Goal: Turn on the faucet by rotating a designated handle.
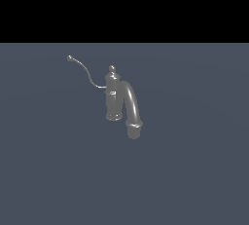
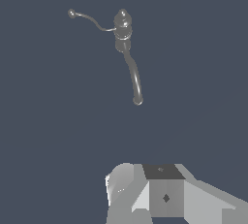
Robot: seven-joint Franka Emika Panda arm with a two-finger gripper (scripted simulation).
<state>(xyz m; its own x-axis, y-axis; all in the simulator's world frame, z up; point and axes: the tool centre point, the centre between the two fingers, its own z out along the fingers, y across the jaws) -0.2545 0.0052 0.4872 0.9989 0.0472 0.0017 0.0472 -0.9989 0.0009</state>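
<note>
Exterior view: the faucet point(image 1: 113, 95) stands alone on the grey table point(image 1: 194, 170), its thin S-shaped handle point(image 1: 86, 73) reaching toward the exterior view's left; rigid, slick metal, likely best pushed near its ball tip point(image 1: 69, 58).

Wrist view: the tool point(image 2: 160, 194) hangs well apart from the faucet point(image 2: 122, 26); whether it is apart or together cannot be told.

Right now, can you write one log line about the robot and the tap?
faucet: upright, untouched | handle: free, on exterior view's left | spout: on right | gripper: away, state unclear
</note>
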